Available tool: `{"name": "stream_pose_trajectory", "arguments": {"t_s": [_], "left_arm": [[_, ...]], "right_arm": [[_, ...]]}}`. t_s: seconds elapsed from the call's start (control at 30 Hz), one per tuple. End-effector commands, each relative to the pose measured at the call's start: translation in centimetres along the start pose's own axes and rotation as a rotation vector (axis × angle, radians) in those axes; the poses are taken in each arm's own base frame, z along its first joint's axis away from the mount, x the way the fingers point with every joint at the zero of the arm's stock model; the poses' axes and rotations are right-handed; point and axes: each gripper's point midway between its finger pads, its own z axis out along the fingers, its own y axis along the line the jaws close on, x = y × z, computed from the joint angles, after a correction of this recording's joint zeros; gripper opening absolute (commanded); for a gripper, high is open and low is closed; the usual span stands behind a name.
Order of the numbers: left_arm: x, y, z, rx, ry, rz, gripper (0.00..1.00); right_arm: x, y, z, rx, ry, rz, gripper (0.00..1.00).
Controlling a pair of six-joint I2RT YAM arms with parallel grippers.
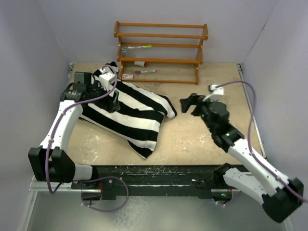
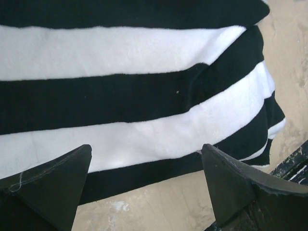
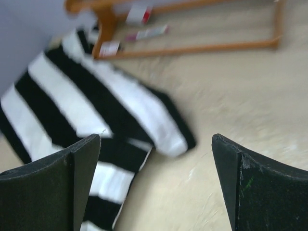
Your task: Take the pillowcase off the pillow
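**Pillowcase [image 1: 127,113] on, lying slantwise between my two tools**

Bench [image 1: 202,139] first: a pale, scuffed, gritty-looking board. The pillowcase lies on its left half, a plump soft slab in wide black and white stripes, plush to the eye in the left wrist view; its long axis, and the stripes with it, run from the far left toward the near middle. The pillow I cannot see at all; from the fullness I judge it is inside the cover; which end is the open one I cannot tell. Behind, against the far wall, stands a slatted wooden rack [image 1: 161,36], hard and rigid.

My left tool [image 1: 114,100] hangs right over the far-left end of the stripes, spread wide, holding nothing. My right tool [image 1: 188,103] sits over bare bench just beside the cover's right-hand corner, apart from it, equally wide and empty. So the left is the nearer; the right faces a loose-looking corner, which I judge the likelier place to pinch cloth alone. Smallest: a few markers [image 1: 144,71] on the rack.
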Motion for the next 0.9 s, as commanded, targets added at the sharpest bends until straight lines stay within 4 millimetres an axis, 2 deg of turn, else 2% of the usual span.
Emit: {"name": "stream_pose_trajectory", "arguments": {"t_s": [0.0, 0.1, 0.17, 0.4, 0.67, 0.8, 0.87], "left_arm": [[1.3, 0.5, 0.6, -0.001, 0.053, -0.001, 0.99], [2.9, 1.1, 1.3, -0.013, 0.101, 0.009, 0.99], [3.7, 1.1, 1.2, -0.011, 0.126, 0.021, 0.99], [5.4, 0.7, -0.4, 0.005, 0.131, 0.079, 0.99], [4.3, -0.8, -2.4, 0.023, 0.080, 0.130, 0.99], [3.7, -2.0, -2.9, 0.076, 0.066, 0.122, 0.99], [3.4, -2.3, -3.2, 0.088, 0.057, 0.121, 0.99]], "right_arm": [[5.5, 6.3, 0.6, -0.202, 0.189, -0.013, 1.00], [10.8, 9.3, 1.4, -0.271, 0.349, -0.008, 1.00], [13.7, 10.7, 1.5, -0.307, 0.414, -0.003, 1.00], [19.2, 13.7, 0.1, -0.504, 0.540, 0.153, 0.95], [23.9, 13.7, 0.3, -0.492, 0.643, 0.261, 0.82], [27.1, 12.3, 0.7, -0.409, 0.714, 0.266, 0.78], [27.7, 11.7, 0.5, -0.389, 0.721, 0.273, 0.77]]}}
